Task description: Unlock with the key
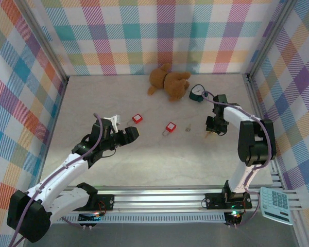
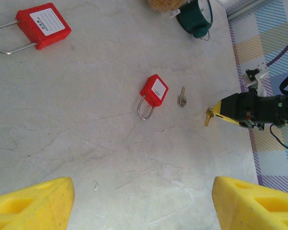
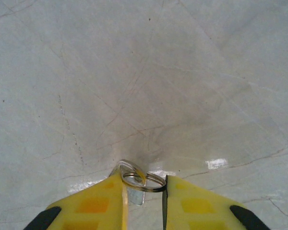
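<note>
Right gripper (image 3: pixel 143 188): pinching the key (image 3: pixel 134 180) by its ring, right of the red padlock (image 2: pixel 154 90).
Left gripper (image 2: pixel 143 194): gaping wide, holding nothing.
Advice: left gripper should be pinning the padlock first.

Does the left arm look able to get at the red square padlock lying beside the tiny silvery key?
Probably yes: the left gripper is open, and nothing stands between it and the red square padlock.

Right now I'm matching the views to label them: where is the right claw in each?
Top: right claw, right of centre, just right of the key.
Left wrist: claw at the right edge, again right of the key.
Right wrist: claw at bottom centre, pinching a ring.
Shared landmark: the grey table.
</note>
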Robot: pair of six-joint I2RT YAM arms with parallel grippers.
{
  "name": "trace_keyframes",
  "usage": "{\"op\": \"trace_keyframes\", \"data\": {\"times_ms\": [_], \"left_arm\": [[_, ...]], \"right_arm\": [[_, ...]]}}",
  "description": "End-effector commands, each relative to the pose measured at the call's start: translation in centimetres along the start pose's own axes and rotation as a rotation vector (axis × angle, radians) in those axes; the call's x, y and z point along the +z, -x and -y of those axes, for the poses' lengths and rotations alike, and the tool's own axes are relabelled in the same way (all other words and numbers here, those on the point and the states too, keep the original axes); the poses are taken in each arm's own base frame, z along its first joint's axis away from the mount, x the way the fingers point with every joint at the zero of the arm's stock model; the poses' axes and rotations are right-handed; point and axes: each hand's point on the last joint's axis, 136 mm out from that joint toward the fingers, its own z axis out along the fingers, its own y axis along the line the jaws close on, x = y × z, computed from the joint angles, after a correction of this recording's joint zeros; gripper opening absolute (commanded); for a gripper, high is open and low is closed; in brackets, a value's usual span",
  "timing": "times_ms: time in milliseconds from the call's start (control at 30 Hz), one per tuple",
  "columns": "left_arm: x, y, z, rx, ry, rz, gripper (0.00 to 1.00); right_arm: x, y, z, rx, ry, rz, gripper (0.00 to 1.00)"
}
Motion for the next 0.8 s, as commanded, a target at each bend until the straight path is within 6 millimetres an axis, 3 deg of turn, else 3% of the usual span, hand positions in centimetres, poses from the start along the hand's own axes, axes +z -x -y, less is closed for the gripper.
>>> {"op": "trace_keyframes", "data": {"times_ms": [0,300,767], "left_arm": [[-0.8,0.7,2.0,0.011,-0.061,0.019,0.76],[-1.4,-0.9,0.4,-0.004,-0.058,0.031,0.77],[-2.4,-1.6,0.1,0.037,-0.060,0.028,0.80]], "right_arm": [[-0.5,-0.5,0.0,0.031,0.014,0.000,0.23],[-0.8,-1.3,-0.5,0.069,0.056,-0.018,0.24],[-1.8,-3.1,-0.7,0.073,0.090,-0.046,0.27]]}}
